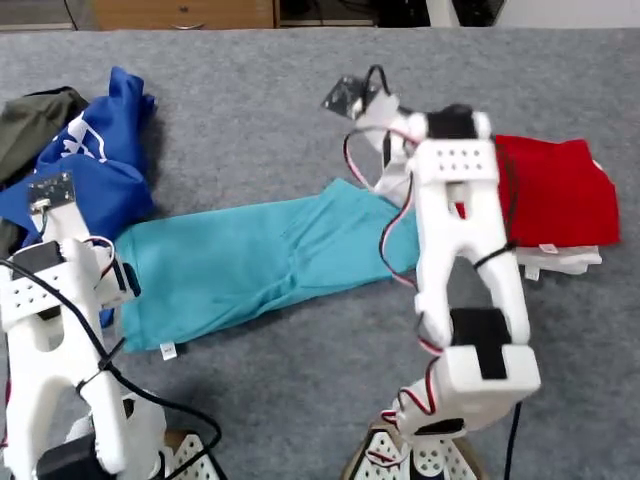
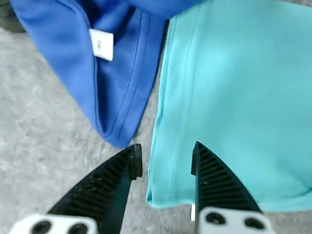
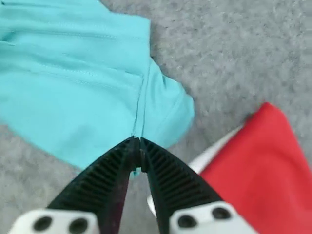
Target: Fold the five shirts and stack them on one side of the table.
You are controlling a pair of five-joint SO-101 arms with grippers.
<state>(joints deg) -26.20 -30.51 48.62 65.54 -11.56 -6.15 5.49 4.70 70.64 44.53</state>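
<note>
Grey felt-like cloth covers the table [image 1: 300,400], and a wooden cabinet [image 1: 180,12] stands behind its far edge.

The left gripper [image 2: 165,160] has its jaws set moderately apart with nothing clamped. A corner of the teal shirt [image 1: 250,260] lies between and just beyond the two fingertips, and its hemmed edge runs straight away from the gap. One fingertip sits over the teal cloth and the other over bare grey cover just beside the hem. Beyond that outer fingertip, close to it, hangs a point of the blue shirt [image 2: 112,87], which carries a small white tag [image 2: 101,44] farther off.

The right gripper [image 3: 137,146] has its jaws pressed together, the tips meeting in the air above a raised crease of the teal shirt near that shirt's other end (the crease runs from below the tips out across the cloth). Off to one side of these shut jaws, near but apart from the teal cloth, the folded red shirt [image 3: 263,175] lies on top of a white shirt [image 1: 560,262].

In the high view the teal shirt stretches across the table between the two arms. The blue shirt lies crumpled past its left end, and a dark green shirt [image 1: 35,120] is bunched beyond the blue one at the table's edge.
</note>
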